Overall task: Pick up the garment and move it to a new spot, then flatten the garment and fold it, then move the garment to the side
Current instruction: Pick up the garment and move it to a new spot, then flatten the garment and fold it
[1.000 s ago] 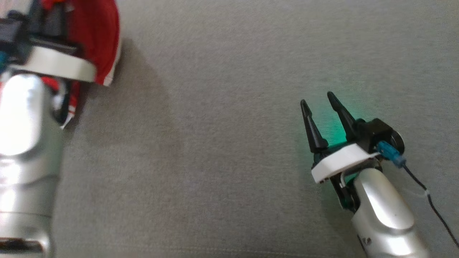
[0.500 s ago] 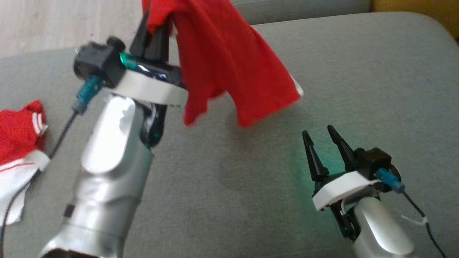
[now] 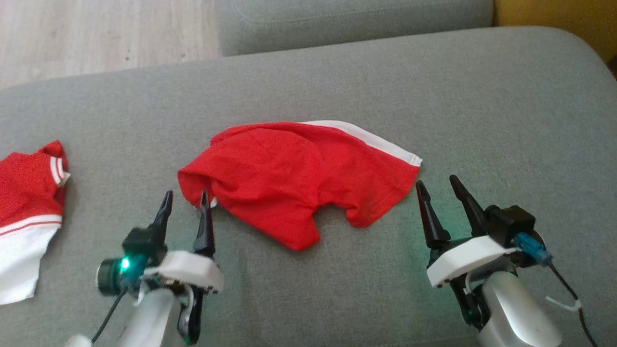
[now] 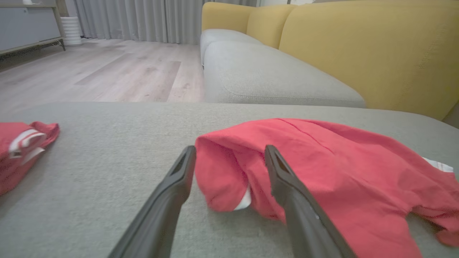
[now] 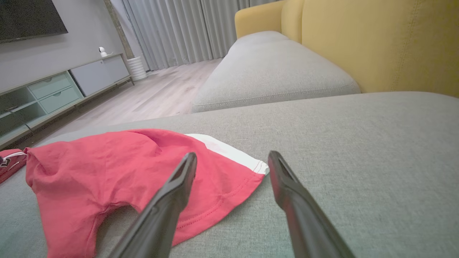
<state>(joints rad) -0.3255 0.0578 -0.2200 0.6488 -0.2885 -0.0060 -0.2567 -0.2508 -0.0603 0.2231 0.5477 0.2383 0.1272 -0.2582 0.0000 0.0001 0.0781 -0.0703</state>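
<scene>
Left gripper (image 3: 185,195) spread wide, empty, garment (image 3: 299,178) corner between its fingers, perhaps brushing one; right gripper (image 3: 436,183) likewise spread, empty, beside the hem

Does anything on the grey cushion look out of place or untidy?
The red garment lies rumpled, not flat: its end by the left hand is bunched and rolled under. Another red-and-white garment lies crumpled at the left edge of the cushion.

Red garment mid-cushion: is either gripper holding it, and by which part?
Nothing is held. The red garment lies on the cushion; left gripper open at its left end, right gripper open near its right end.
</scene>
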